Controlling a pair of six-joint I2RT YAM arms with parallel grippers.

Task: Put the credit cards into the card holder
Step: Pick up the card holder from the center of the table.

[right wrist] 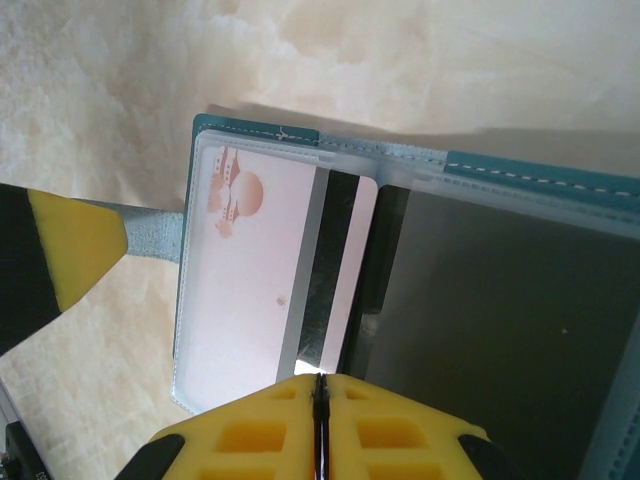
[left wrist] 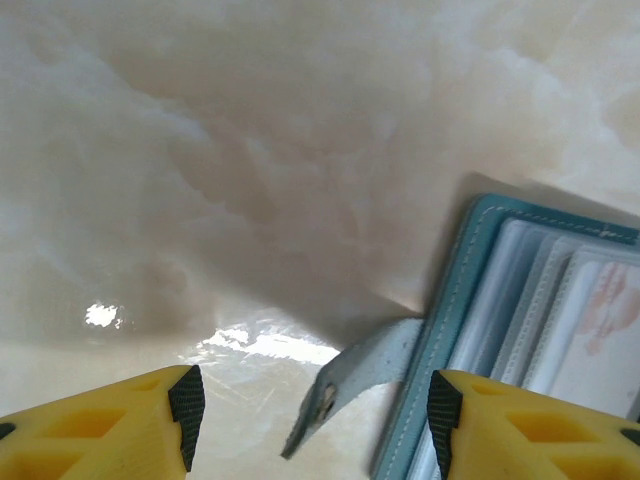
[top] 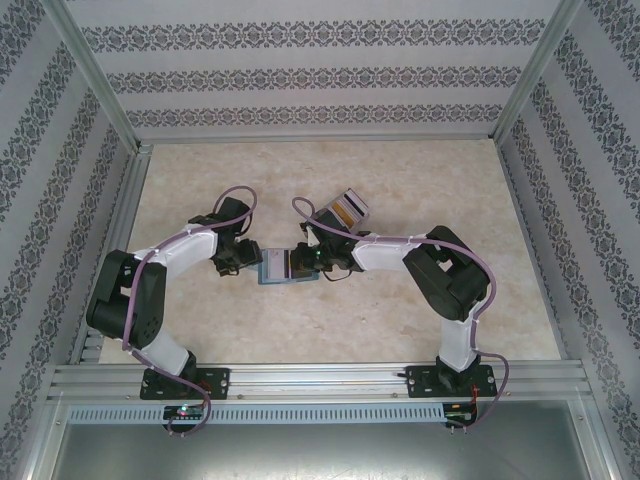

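Left end effector point(left wrist: 313, 408) first: its two yellow fingers stand spread wide, and the grey strap tab point(left wrist: 365, 370) curls up in the gap between them, touching neither. Over on the other side, the right end effector point(right wrist: 320, 400) has its two fingers pressed tight together, tips down over the middle of the open card holder point(right wrist: 520, 175). Whether anything is nipped between them, I can't tell.

Count time. One card holder, teal with white stitching, lying open near the middle of the bench point(top: 400, 180). From above, the left end effector is just beside it at its 9 o'clock and the right one over its 3 o'clock half.

One credit card point(right wrist: 260, 270) sits in the left-hand clear sleeve: pale face, one dark magnetic stripe along its 3 o'clock side, and a reddish-pink printed motif up at 11 o'clock. The motif is too soft to read as lettering. The facing sleeve point(right wrist: 500, 330) looks dark and glossy.

In the left wrist view, several greyish sleeve edges are layered inside the cover; the exact number is unclear.

At 1 o'clock from the holder, apart from it, stands one clear tray point(top: 362, 205) with a small stack of cards point(top: 343, 212) in orange and dark tones. That stack is too small to count, and its print is too small to read.
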